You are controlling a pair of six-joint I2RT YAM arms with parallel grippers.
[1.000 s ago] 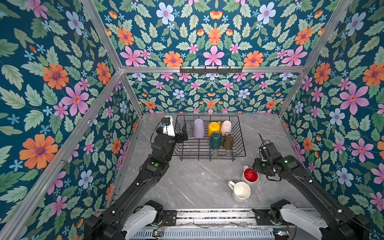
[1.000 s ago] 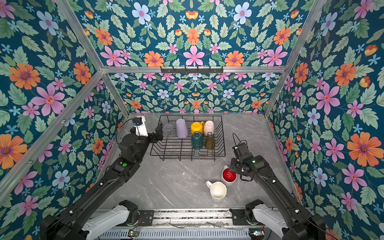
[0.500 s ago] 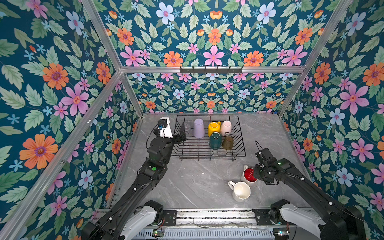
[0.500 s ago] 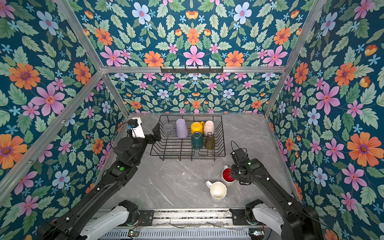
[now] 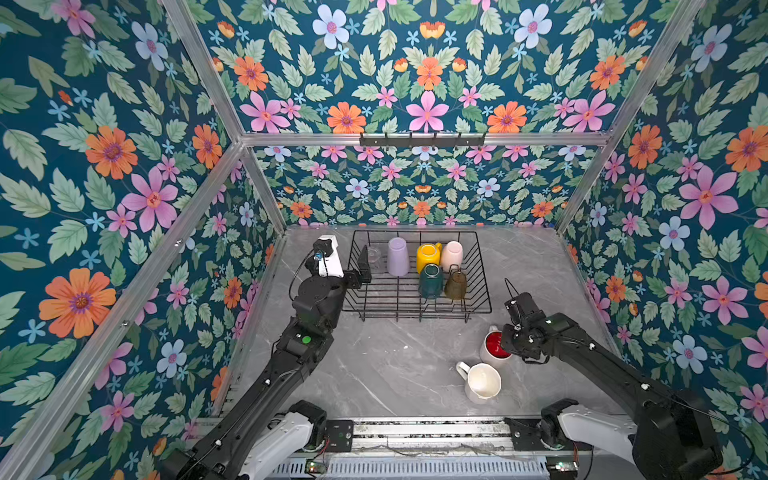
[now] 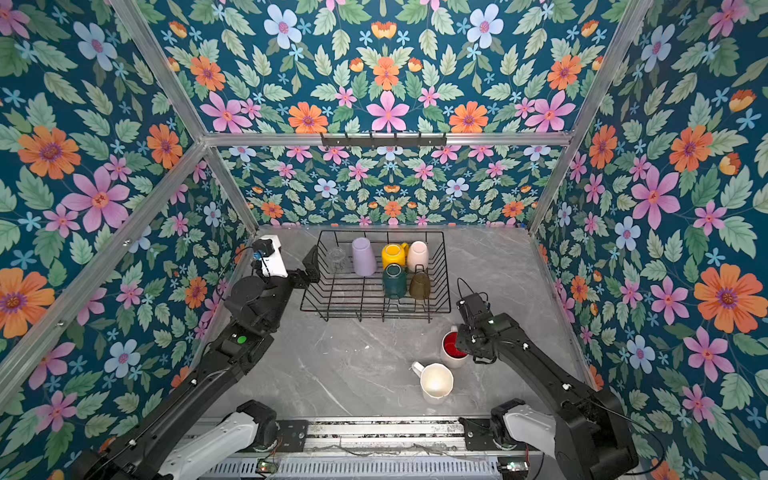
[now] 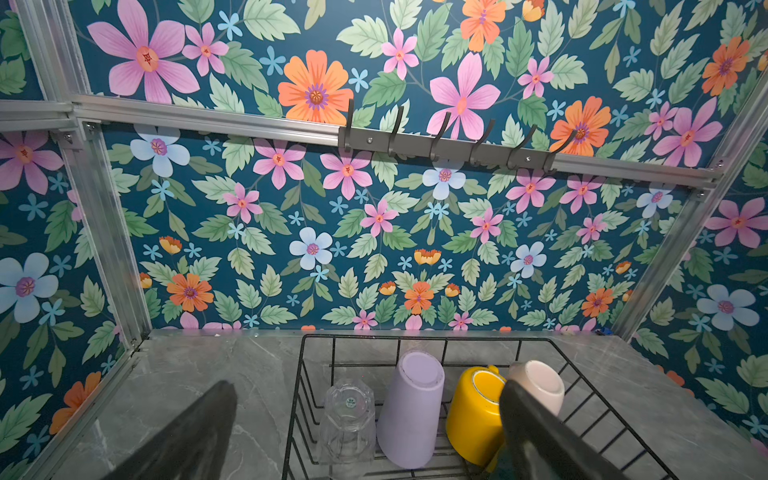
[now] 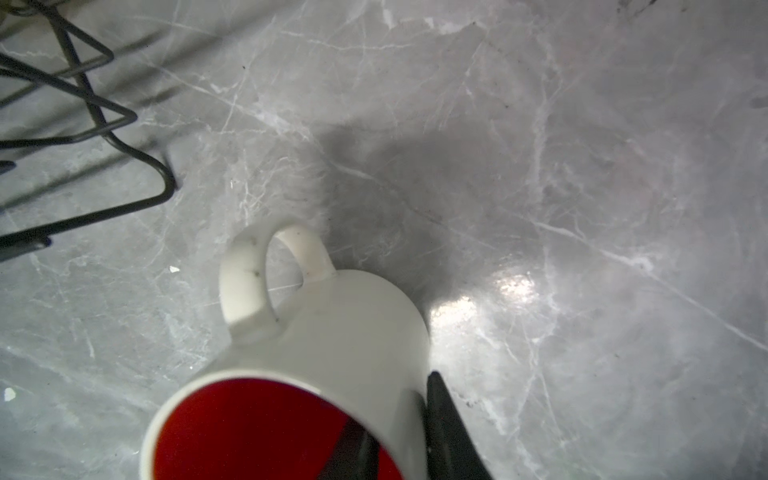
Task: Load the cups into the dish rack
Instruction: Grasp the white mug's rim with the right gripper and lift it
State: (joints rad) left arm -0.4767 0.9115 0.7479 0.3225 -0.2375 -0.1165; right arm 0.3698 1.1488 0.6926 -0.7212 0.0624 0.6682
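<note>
since a second ago the right gripper [image 8: 397, 432] has dropped from above the red-lined white ceramic mug [image 5: 492, 347] onto its rim and drawn its jaws in, while the left arm has barely shifted. reading the grey marble tabletop [image 5: 374, 365] in the top views as a clock face, that mug stands upright at about 4 o'clock. a plain white handled mug [image 5: 482, 382] stands just beside it at its 7 o'clock, also mouth up. the right wrist view shows one finger inside the red bowl and one against the outer wall, so the pincer is pinching the mug's wall roughly a quarter-turn round from the handle. this grip seems chosen so the cup can be lifted and turned over. the black wire dish rack [image 5: 382, 297] sits at 12 o'clock and holds six cups mouth down, likely to drain. a clear faceted glass [image 5: 372, 254], lilac tumbler [image 5: 397, 256], yellow mug [image 5: 428, 257] and cream cup [image 5: 451, 255] line the back, with a dark green mug [image 5: 430, 281] and olive-amber glass [image 5: 456, 284] in front. the left gripper [image 5: 365, 268] hovers at the rack's 9 o'clock edge, spread wide and empty. two cups are left to load.
</note>
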